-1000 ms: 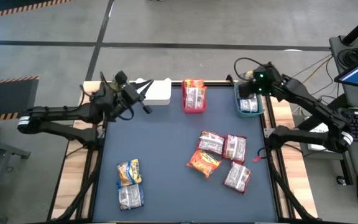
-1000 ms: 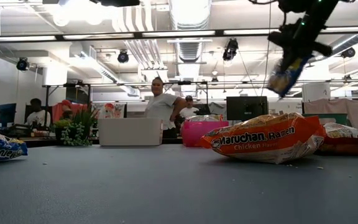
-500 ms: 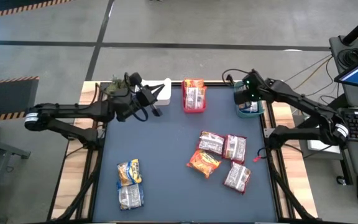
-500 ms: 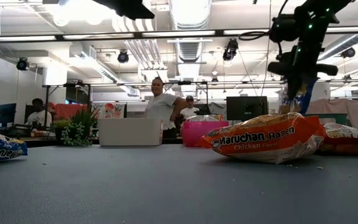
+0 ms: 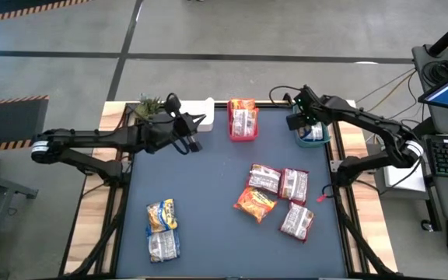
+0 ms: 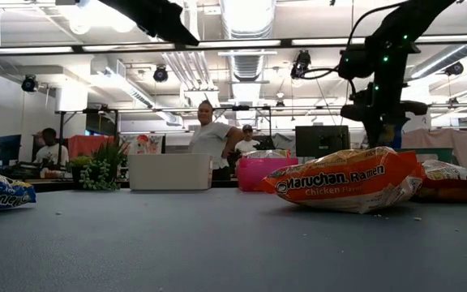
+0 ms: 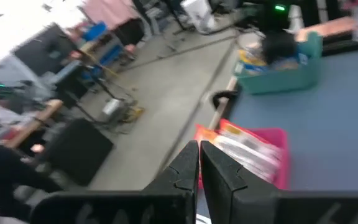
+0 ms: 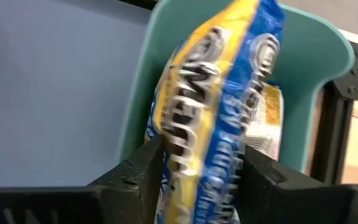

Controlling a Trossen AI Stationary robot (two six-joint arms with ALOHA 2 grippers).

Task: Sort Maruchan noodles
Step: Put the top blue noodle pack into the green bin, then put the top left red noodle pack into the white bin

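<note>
My right gripper, partly open, holds a blue-yellow Maruchan packet and hovers low over the teal bin, at the table's far right. Another packet lies in that bin. My left gripper is shut and empty, above the table's far edge in front of the white bin. The pink bin holds orange and silvery packets. Several packets lie flat right of centre, and two blue-yellow ones lie near the left edge. My right gripper pinches the blue-yellow packet between its two fingers, one on each flat face, at the packet's upper part. The fingers point down from above. The packet hangs on edge below them, inside the teal bin's opening; whether it touches the bin cannot be told.
A small green plant stands at the far left corner beside the white bin. The three bins line the far edge. The blue mat's centre and near middle are bare. People stand in the room beyond the table.
My right gripper has come down and a little toward the table's left, lowering the hanging blue-yellow packet from high above into the teal bin's opening. My left gripper has come down and slightly toward the near side and the right, by the white bin.
</note>
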